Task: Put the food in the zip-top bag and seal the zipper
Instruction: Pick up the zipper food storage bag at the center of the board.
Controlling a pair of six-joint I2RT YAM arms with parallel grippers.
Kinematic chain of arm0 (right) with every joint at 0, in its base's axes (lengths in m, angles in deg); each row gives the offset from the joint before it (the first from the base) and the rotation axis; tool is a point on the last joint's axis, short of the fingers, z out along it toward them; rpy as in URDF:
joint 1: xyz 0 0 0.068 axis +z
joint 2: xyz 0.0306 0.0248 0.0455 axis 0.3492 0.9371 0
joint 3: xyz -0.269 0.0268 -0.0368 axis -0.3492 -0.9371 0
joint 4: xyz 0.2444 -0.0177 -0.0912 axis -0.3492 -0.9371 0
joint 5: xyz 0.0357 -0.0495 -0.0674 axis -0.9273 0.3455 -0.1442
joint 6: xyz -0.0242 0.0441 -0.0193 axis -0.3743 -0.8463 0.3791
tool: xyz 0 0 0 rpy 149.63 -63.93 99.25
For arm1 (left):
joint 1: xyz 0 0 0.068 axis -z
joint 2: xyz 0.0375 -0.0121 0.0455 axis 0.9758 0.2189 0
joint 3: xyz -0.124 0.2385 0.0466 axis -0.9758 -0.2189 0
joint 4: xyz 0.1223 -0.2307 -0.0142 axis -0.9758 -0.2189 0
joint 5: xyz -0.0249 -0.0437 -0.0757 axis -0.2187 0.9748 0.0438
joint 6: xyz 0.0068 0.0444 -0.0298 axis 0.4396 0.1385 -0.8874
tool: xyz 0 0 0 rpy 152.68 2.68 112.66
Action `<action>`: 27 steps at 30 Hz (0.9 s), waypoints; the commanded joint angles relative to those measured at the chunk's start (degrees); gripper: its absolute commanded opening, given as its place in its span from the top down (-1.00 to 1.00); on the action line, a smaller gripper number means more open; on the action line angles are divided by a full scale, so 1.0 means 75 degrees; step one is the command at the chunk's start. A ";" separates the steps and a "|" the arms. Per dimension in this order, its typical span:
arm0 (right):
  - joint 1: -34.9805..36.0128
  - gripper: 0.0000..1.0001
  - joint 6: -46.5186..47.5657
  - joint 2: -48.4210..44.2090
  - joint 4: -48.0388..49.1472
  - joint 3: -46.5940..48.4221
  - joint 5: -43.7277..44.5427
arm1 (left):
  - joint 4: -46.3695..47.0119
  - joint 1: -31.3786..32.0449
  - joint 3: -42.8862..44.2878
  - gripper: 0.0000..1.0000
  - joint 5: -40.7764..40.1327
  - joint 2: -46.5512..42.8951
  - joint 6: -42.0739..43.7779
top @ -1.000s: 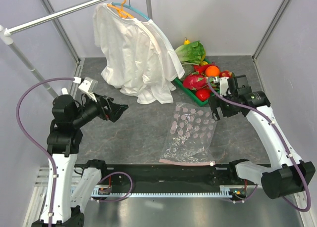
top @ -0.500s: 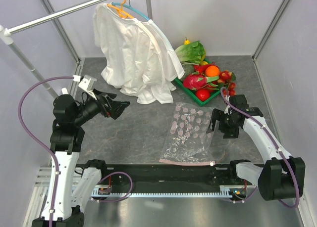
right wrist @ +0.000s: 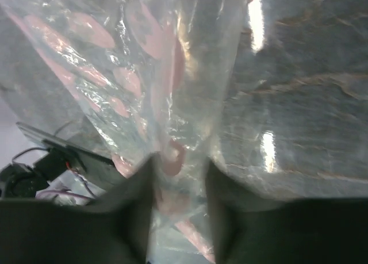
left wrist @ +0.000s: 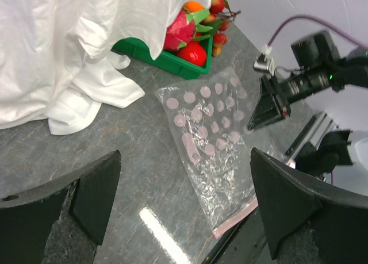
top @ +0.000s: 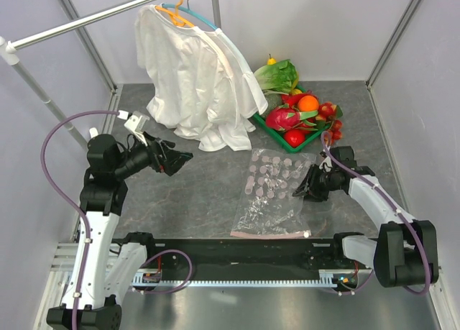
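The clear dotted zip-top bag (top: 273, 190) lies flat on the grey table, and its pink zipper (top: 269, 234) runs along the near edge to a white tab (top: 307, 234). My right gripper (top: 300, 190) sits low at the bag's right edge. In the right wrist view its fingers (right wrist: 135, 195) are drawn in on a raised fold of the bag (right wrist: 144, 74). The food (top: 295, 118) is piled at the back right: lettuce (top: 277, 76), an orange (top: 307, 102), strawberries (top: 332, 114). My left gripper (top: 180, 157) hovers open, left of the bag (left wrist: 213, 132), with nothing in it.
A green tray (top: 269, 125) holds most of the food. A white shirt (top: 194, 71) hangs from a hanger on the rail at the back left, and its hem rests on the table beside the tray. The enclosure walls stand close on both sides.
My right arm swung from the food tray down to the bag's right edge, and its jaws narrowed onto the plastic. The left gripper crept slightly right, still open.
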 commanded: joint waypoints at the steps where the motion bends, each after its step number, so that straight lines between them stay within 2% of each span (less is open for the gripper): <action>1: -0.0031 0.53 -0.0602 -0.0646 0.0585 0.0476 -0.1399 | -0.0640 0.0003 0.0232 -0.99 0.0728 -0.0209 0.1865; 2: -0.0008 0.88 -0.0780 -0.0718 0.0632 0.0651 -0.1576 | -0.0945 0.0049 0.0338 -1.00 0.0753 -0.0209 0.2455; 3: 0.0027 1.00 -0.0921 -0.0777 0.0853 0.0746 -0.1751 | -0.1505 0.0143 0.0525 -0.99 0.0498 -0.0221 0.2890; 4: 0.0143 1.00 -0.1027 -0.0789 0.0855 0.0874 -0.1939 | -0.1743 0.0167 0.0608 -1.00 0.0449 -0.0209 0.3637; 8: 0.0554 1.00 -0.1740 -0.0941 0.1217 0.1076 -0.2349 | -0.2506 0.0494 0.0784 -1.00 0.0344 -0.0116 0.4651; 11: 0.0905 1.00 -0.3177 -0.1199 0.2258 0.0527 -0.2549 | -0.2577 0.1429 0.0668 -0.99 -0.0217 -0.0151 0.5120; 12: 0.0987 1.00 -0.3509 -0.1188 0.2737 0.0420 -0.2562 | -0.2531 0.2175 0.0447 -1.00 -0.0799 -0.0116 0.5249; 13: 0.1209 1.00 -0.3675 -0.1060 0.2800 0.0372 -0.2539 | -0.2484 0.2600 0.0305 -0.99 -0.1176 -0.0092 0.5412; 14: 0.1327 1.00 -0.3804 -0.0943 0.2800 0.0441 -0.2480 | -0.2298 0.3440 0.0165 -0.99 -0.1540 -0.0069 0.5426; 17: 0.1621 1.00 -0.4038 -0.0403 0.2754 0.0618 -0.2457 | -0.1807 0.4849 -0.0152 -0.93 -0.2793 0.0153 0.5111; 19: 0.1633 1.00 -0.4472 -0.0344 0.3081 0.0583 -0.2409 | -0.1629 0.5367 -0.0281 -0.84 -0.3194 0.0364 0.5027; 21: 0.1714 1.00 -0.4473 -0.0251 0.3059 0.0606 -0.2363 | -0.1301 0.6234 -0.0526 -0.79 -0.3847 0.0365 0.5249; 25: 0.1832 1.00 -0.4543 -0.0074 0.3023 0.0431 -0.2363 | -0.0703 0.7675 -0.0867 -0.79 -0.4495 0.0702 0.5636; 26: 0.1832 1.00 -0.4578 -0.0074 0.3058 0.0419 -0.2386 | -0.0505 0.8386 -0.0937 -0.79 -0.5239 0.0937 0.5555; 27: 0.1844 1.00 -0.4613 -0.0063 0.3105 0.0419 -0.2398 | -0.0143 0.8730 -0.1054 -0.78 -0.5652 0.1148 0.5450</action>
